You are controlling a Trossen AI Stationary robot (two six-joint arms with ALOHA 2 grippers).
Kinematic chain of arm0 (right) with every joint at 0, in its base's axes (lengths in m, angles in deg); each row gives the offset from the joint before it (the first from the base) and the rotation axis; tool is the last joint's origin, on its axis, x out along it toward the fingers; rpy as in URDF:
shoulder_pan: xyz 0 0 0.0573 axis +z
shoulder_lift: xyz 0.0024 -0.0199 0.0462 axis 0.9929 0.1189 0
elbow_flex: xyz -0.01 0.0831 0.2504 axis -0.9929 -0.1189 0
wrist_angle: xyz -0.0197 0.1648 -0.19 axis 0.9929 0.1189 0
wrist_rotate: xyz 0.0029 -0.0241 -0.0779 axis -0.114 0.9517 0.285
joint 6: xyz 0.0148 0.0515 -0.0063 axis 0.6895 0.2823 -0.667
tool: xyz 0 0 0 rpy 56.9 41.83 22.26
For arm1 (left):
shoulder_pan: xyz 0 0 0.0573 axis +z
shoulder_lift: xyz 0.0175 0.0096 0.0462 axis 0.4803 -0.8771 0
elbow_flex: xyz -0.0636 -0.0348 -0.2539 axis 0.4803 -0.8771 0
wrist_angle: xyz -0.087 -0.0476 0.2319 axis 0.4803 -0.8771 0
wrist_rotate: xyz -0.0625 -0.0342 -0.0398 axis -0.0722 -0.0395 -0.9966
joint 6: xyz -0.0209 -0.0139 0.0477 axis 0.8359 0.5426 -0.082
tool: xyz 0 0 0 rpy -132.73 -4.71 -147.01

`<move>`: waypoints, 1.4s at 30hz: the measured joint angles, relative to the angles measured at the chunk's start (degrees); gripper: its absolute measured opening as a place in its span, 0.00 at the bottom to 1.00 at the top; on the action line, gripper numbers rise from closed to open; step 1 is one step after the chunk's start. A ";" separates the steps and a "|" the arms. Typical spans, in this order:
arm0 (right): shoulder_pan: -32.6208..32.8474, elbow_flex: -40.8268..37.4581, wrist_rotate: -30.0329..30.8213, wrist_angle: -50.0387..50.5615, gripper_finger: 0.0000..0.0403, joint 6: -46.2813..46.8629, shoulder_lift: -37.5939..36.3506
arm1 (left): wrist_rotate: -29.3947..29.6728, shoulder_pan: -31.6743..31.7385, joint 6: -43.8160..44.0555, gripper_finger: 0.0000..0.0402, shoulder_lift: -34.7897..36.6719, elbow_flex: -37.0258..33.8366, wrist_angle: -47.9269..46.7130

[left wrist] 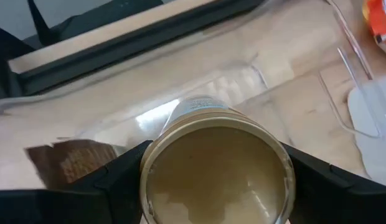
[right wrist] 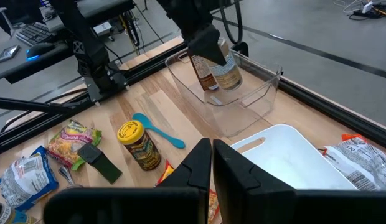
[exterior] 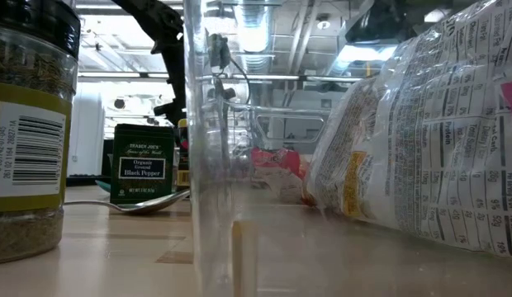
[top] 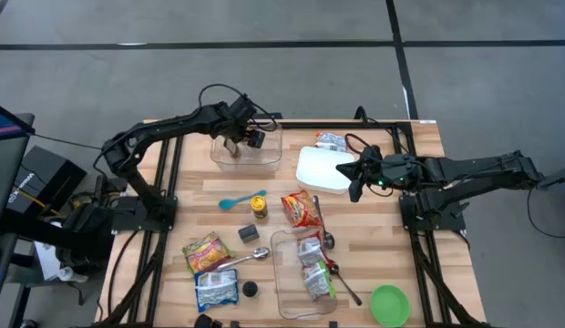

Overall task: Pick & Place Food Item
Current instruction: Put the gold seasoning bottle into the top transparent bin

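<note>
My left gripper (top: 240, 138) is shut on a glass jar (right wrist: 225, 70) with a pale label and a gold lid (left wrist: 215, 174). It holds the jar inside the clear bin (top: 247, 153) at the table's far middle. My right gripper (right wrist: 212, 163) is shut and empty. It hovers at the right edge of the white container (top: 323, 169), as the high view (top: 355, 179) shows. My left gripper pinches the jar between its two fingers (left wrist: 121, 174) at the lid end (left wrist: 180, 134), one finger on each side. The fingers come from above, pointing down, with the gold lid facing the wrist. The jar hangs below them, tilted, within the bin's walls (right wrist: 261, 93).
A yellow-lidded jar (top: 257, 205), a blue spoon (top: 235, 201) and a ramen packet (top: 303, 210) lie mid-table. A second clear bin (top: 304, 273) with packets, a pepper tin (top: 247, 233), snack packets (top: 207, 252), a metal spoon (top: 251, 258) and a green bowl (top: 389, 305) lie nearer the front.
</note>
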State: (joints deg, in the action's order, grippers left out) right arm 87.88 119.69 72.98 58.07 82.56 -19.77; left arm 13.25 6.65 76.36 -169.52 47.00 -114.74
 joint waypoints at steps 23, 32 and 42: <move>0.00 0.00 0.00 0.01 0.03 -0.15 0.00 | -1.95 2.61 -15.13 0.71 -0.28 -0.02 -0.45; 0.02 0.00 0.00 0.01 0.03 -0.04 0.00 | -2.52 2.60 -16.49 0.71 -0.31 -3.07 -1.58; 0.02 0.00 0.00 0.00 0.03 -0.04 0.00 | -2.48 2.60 -16.51 0.71 -0.31 -3.13 -0.44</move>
State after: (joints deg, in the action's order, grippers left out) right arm 87.90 119.69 72.98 58.07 82.52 -19.77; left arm 10.78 9.25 59.85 -169.83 43.88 -115.18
